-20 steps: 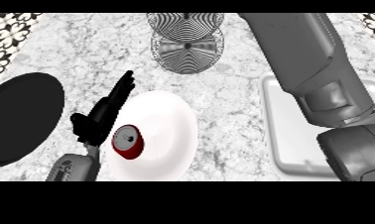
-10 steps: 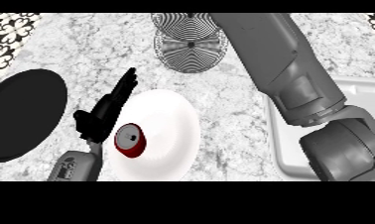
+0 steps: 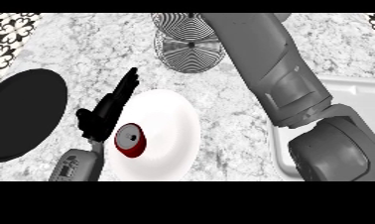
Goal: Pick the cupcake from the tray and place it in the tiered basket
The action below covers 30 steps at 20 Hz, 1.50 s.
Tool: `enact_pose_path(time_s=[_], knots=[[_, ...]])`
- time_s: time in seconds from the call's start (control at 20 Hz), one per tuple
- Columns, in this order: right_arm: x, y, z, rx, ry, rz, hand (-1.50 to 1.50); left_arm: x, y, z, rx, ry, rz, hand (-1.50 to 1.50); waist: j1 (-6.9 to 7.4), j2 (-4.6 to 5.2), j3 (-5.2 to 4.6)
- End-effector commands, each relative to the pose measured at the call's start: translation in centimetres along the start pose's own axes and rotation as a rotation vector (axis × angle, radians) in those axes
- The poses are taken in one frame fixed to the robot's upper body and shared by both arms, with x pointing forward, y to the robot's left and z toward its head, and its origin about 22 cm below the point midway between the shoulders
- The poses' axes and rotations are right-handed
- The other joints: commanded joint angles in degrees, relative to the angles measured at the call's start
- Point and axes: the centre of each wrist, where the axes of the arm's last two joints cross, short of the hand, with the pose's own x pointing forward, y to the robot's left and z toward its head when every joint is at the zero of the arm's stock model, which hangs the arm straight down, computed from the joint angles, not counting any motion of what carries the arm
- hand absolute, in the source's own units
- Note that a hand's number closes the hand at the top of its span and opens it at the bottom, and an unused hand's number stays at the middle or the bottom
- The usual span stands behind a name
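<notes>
- A soda can, red with a silver top, sits toward the 8 o'clock side of a white plate on the marble bench; no cupcake shows on the grey tray at the 3 o'clock edge of the view.
- The left hand lies just beside the soda can, at about its 10 o'clock, fingers straight and pressed together, pointing toward 1 o'clock and holding nothing. Whether it touches the can I cannot tell.
- The right hand does not show: only its grey forearm runs from 5 o'clock up toward 12 o'clock, so its state cannot be told.
- The tiered basket, a round wire thing, stands at 12 o'clock, partly hidden behind that forearm.
- By my judgement the right arm does the job, as it already reaches toward the basket; the left hand has only the can beside it.
- Open bench lies between plate and basket. A black plate at 9 o'clock hems in the left side, and the right forearm crowds the basket's 3 o'clock side.
</notes>
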Motion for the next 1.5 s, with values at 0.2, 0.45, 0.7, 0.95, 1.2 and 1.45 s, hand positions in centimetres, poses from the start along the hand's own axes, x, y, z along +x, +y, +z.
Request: enact_pose_path(time_s=[0.2, 0.45, 0.7, 0.95, 1.2, 1.45], knots=[[-0.5, 0.2, -0.3, 0.007, 0.062, -0.232, -1.50, -0.7, -1.0, 0.5, 0.019, -0.004, -0.008, 0.00, -0.32, -0.29, 0.01], [-0.2, -3.0, -0.4, -0.267, -0.007, -0.228, -1.50, -0.3, -0.1, -0.1, 0.024, 0.003, 0.005, 0.00, -1.18, -0.22, -0.01], [-0.8, -8.9, -0.5, -0.571, -0.026, -0.250, -1.50, -1.2, 1.0, 0.7, 0.063, 0.014, -0.015, 0.00, -2.98, -0.91, 0.02], [-3.0, -14.0, -0.2, -0.703, -0.112, -0.369, -1.50, -1.4, 0.4, 0.8, 0.065, 0.031, -0.001, 0.00, -4.63, -1.68, 0.15], [-8.9, -19.5, 0.3, -0.711, -0.140, -0.440, -1.50, -0.9, 2.1, 1.5, 0.080, 0.048, -0.003, 0.00, -5.05, -1.95, 0.16], [-15.1, -26.3, 2.9, -0.660, -0.134, -0.393, -1.50, -1.1, 1.7, 1.8, 0.110, 0.044, 0.018, 0.00, -6.07, -2.14, 0.16]])
